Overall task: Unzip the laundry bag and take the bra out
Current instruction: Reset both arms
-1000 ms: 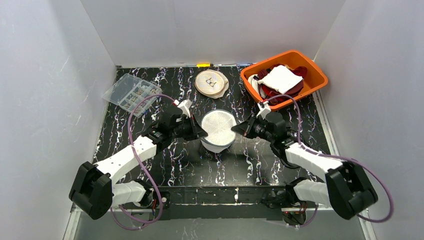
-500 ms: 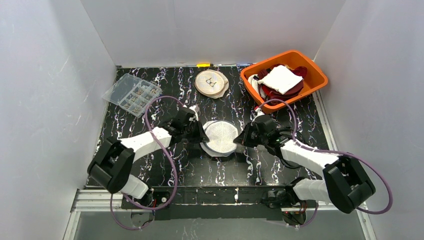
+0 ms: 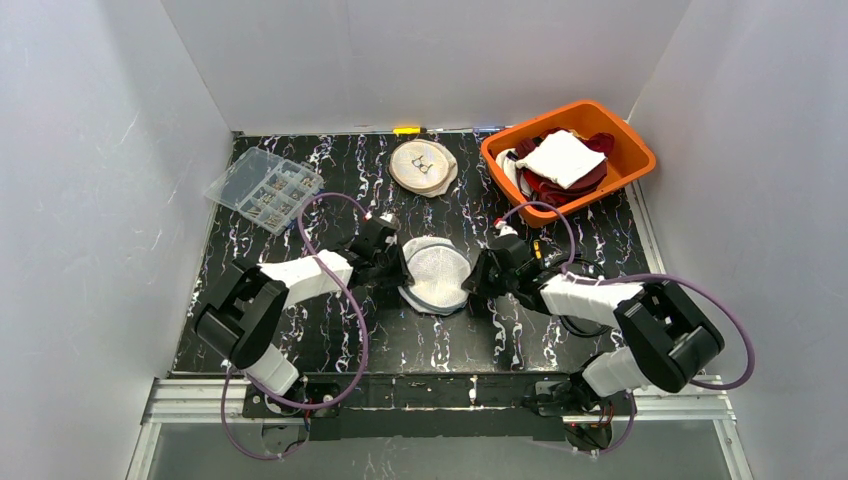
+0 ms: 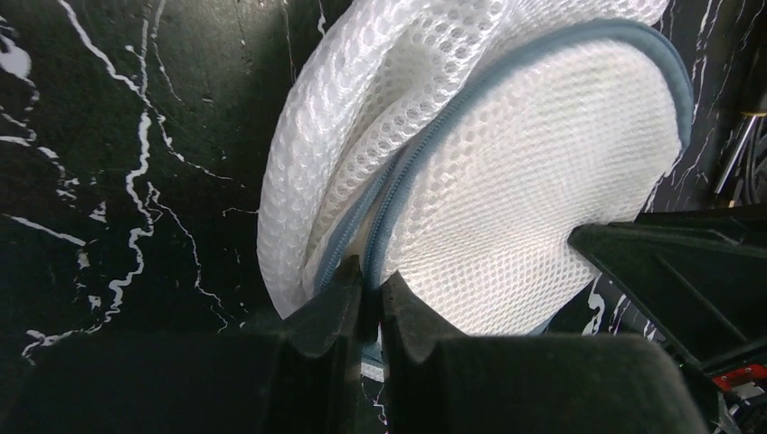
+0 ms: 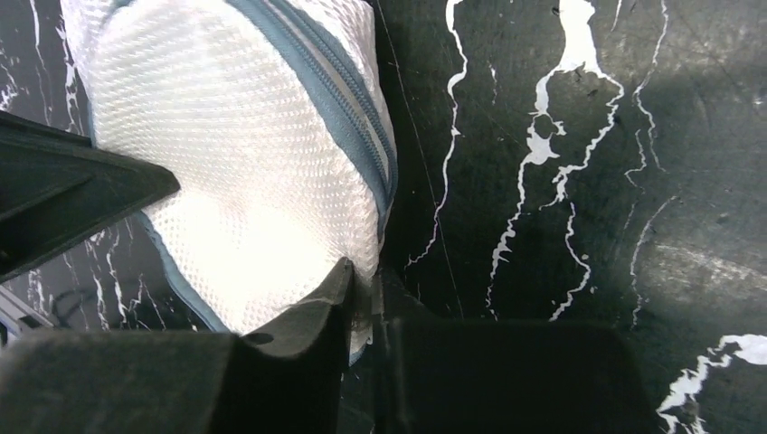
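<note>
The laundry bag (image 3: 437,275) is a round white mesh pouch with a blue-grey zipper (image 4: 425,154) along its rim, lying low on the black marbled table. My left gripper (image 3: 402,268) is at its left edge, fingers shut on the zipper seam (image 4: 373,276). At the right edge, my right gripper (image 3: 474,278) pinches a fold of mesh (image 5: 362,271) beside the zipper (image 5: 335,108). The zipper looks shut along the stretches I see. The bra is hidden from view.
An orange bin (image 3: 635,150) of red and white clothes stands at the back right. A round beige fabric item (image 3: 423,165) lies at the back centre. A clear compartment box (image 3: 264,188) sits at the back left. White walls enclose the table.
Both arms have come down and drawn in, bringing the bag from a raised hold down onto the table. Both grippers stay at the bag's edges.
</note>
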Controlling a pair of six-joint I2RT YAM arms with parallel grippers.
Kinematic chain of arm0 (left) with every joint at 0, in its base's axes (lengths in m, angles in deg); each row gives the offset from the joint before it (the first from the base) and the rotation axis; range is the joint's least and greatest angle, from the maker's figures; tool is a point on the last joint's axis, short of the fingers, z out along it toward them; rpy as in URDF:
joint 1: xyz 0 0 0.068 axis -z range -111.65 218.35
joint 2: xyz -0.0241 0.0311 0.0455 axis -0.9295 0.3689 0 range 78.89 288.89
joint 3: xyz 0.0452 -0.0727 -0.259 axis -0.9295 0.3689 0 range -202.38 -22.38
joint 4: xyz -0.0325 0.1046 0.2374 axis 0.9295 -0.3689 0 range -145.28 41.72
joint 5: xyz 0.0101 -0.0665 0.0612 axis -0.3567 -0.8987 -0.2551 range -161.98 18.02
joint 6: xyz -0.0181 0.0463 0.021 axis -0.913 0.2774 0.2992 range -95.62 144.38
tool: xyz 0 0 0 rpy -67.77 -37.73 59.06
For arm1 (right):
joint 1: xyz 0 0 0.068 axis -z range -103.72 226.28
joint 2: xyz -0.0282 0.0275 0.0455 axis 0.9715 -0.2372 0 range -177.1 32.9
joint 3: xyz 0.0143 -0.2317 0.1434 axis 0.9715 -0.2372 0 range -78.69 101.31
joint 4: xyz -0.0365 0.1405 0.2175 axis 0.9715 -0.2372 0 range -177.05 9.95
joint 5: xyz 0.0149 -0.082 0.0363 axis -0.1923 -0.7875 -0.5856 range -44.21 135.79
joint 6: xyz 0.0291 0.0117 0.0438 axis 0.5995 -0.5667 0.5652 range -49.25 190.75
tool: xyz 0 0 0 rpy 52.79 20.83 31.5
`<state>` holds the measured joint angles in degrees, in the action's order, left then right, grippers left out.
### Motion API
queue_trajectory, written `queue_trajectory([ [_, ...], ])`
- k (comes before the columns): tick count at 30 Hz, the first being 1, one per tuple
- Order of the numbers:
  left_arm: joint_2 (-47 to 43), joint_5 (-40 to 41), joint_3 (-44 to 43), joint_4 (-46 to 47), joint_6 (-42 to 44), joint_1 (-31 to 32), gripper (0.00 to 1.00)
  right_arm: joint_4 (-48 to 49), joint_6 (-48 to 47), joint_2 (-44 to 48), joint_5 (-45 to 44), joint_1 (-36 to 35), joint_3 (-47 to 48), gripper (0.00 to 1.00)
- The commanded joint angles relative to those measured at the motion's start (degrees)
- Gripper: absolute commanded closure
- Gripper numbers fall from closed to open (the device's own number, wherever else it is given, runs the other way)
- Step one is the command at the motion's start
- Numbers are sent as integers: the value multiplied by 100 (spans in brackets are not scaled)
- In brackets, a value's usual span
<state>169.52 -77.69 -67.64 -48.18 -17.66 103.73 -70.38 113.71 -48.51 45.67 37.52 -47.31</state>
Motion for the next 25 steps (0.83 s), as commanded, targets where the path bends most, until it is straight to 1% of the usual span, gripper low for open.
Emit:
queue_trajectory([
  [1, -468, 906, 48, -426, 211, -132, 82, -742, -435, 373, -498, 27, -77, 72],
  [2, -632, 879, 17, -490, 225, -124, 74, -857, -467, 522, -546, 27, -18, 64],
  [3, -753, 857, -2, -557, 245, -127, 64, -1018, -523, 688, -591, 27, 54, 57],
  [5, -999, 840, -37, -756, 249, -127, 47, -1354, -616, 1018, -700, 27, 206, 42],
  [6, -1110, 822, -63, -853, 249, -127, 42, -1502, -667, 1187, -746, 27, 286, 36],
  [8, -1364, 769, -96, -1073, 243, -127, 35, -1843, -758, 1489, -837, 26, 451, 20],
  [10, -1654, 748, -98, -1283, 213, -126, 27, -2173, -868, 1828, -915, 27, 597, 7],
  [11, -1804, 750, -104, -1406, 192, -126, 15, -2391, -936, 2011, -1000, 27, 686, 2],
  [12, -1969, 768, -120, -1533, 188, -122, 3, -2515, -1033, 2220, -1071, 27, 729, 1],
  [15, -2438, 981, -196, -1959, 110, -119, 1, -2716, -1317, 3033, -1284, 22, 718, 1],
  [20, -2806, 1306, -480, -2725, 207, -119, 2, -2664, -1622, 4266, -1688, 25, 388, 1],
  [25, -3328, 1368, -330, -2700, 383, -119, 1, -2577, -1727, 4984, -2013, 22, 231, 1],
])
